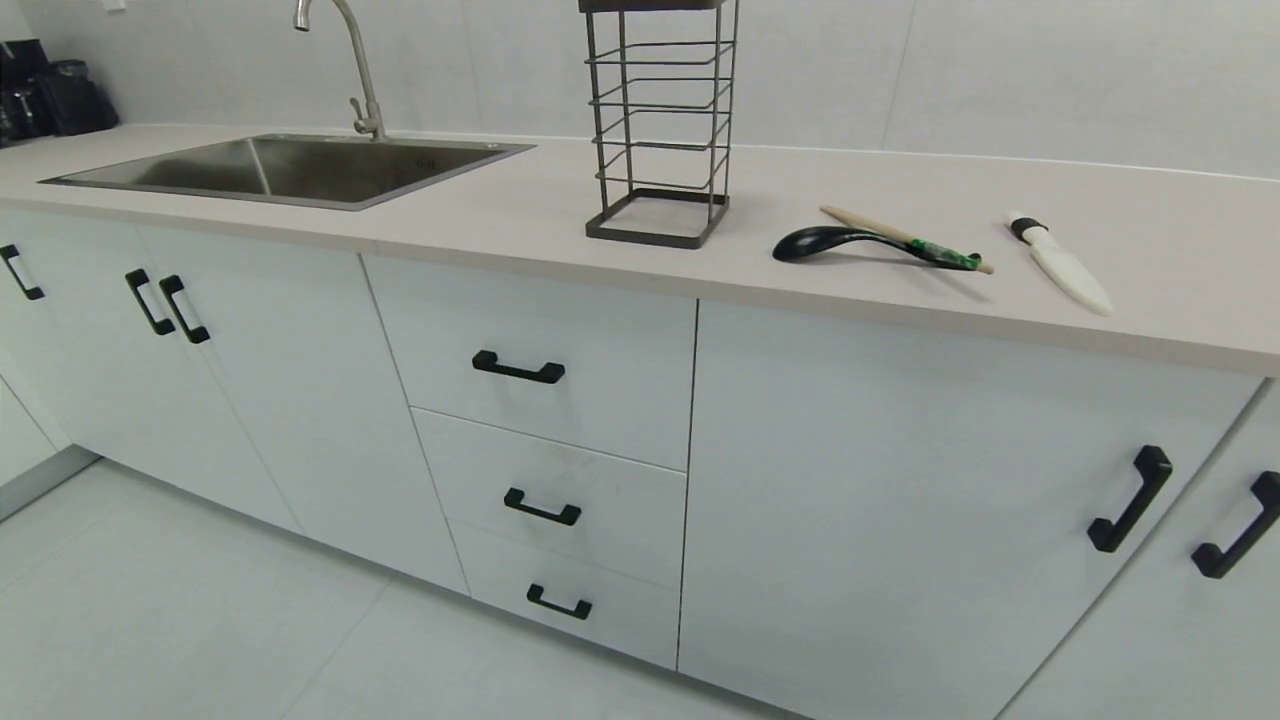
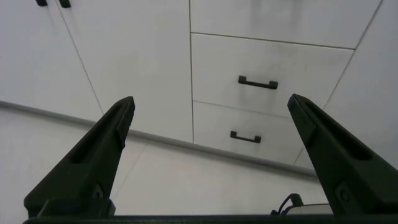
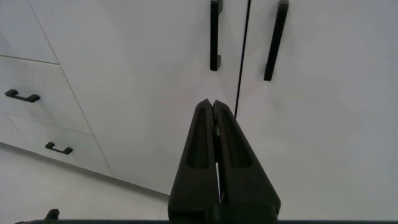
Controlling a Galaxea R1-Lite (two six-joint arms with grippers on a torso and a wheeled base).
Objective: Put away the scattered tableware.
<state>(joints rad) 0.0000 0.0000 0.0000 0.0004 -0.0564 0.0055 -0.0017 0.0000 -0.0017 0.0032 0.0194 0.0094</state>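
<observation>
While both face the cabinets (image 1: 880,480), my left claw (image 2: 211,102) gapes, my right claw (image 3: 214,106) is pinched empty; spoon (image 1: 830,243), chopstick (image 1: 870,224), white knife (image 1: 1062,263) lie right of the rack (image 1: 660,120) (their likely home).

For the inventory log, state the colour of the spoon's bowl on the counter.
Glossy black; the spoon's bowl shows best in the head view.

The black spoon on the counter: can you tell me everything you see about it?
The black spoon looks glossy, with a deep rounded bowl and a long curved handle. It lies on the pale counter, its bowl toward the wire rack and its handle pointing toward the white knife. A wooden stick lies against the handle, seemingly touching it, and green marks show near that end.
</observation>
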